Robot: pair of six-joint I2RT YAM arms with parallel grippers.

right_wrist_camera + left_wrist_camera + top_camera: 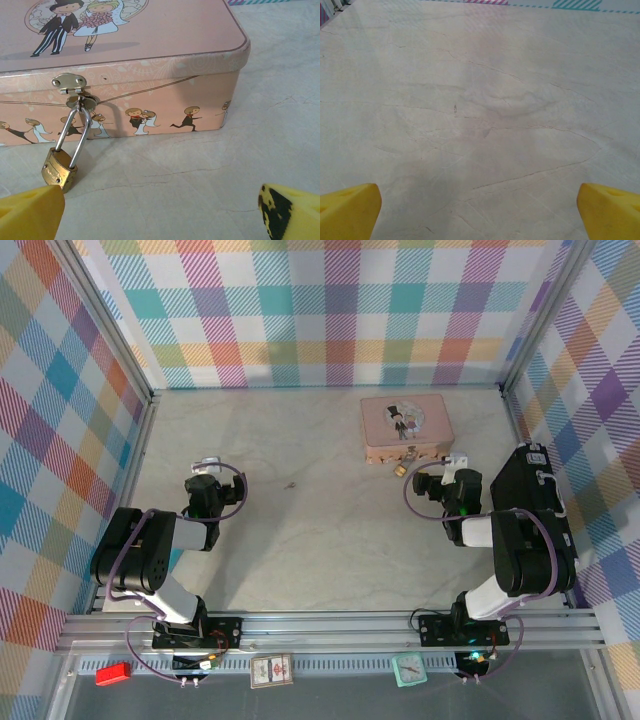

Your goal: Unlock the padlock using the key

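Observation:
The tiny brass padlock (59,170) hangs by its silver shackle from the gold clasp of a pink tin (150,60) and rests tilted on the table. From above, the padlock (400,469) sits at the tin's near edge. My right gripper (160,215) is open just short of it, the padlock by its left fingertip (30,212); nothing is between the tips. From above, that gripper (432,483) is right of the padlock. The key (289,483) is a dark sliver lying mid-table, and the key (455,108) lies to the right of my open left gripper (480,212).
The pink tin (405,428) with a wedding cartoon stands at the back right. Plaid walls enclose the marble table (300,540) on three sides. A metal rail (320,625) at the near edge carries small items below it.

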